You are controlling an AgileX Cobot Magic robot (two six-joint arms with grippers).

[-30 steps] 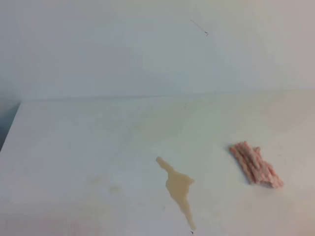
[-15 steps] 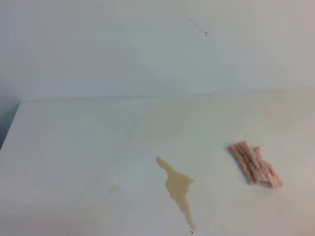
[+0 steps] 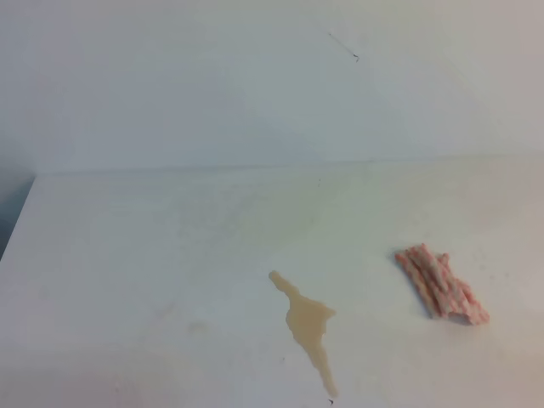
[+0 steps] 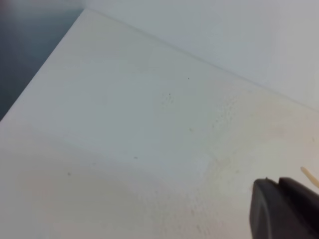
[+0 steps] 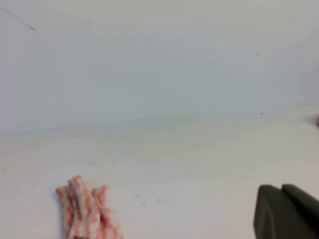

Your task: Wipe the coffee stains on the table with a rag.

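Observation:
The coffee stains form a thin tan puddle with tapered ends at the front middle of the white table. The pink-and-white striped rag lies bunched to the puddle's right, apart from it, and also shows as the rag low left in the right wrist view. Neither gripper appears in the high view. My left gripper shows as dark fingers pressed together over bare table, a tan sliver beside it. My right gripper is shut and empty, well right of the rag.
A plain pale wall rises behind the table. The table's left edge drops to a dark gap. Faint yellowish smudges mark the tabletop. A tiny orange spot sits at the right edge of the right wrist view.

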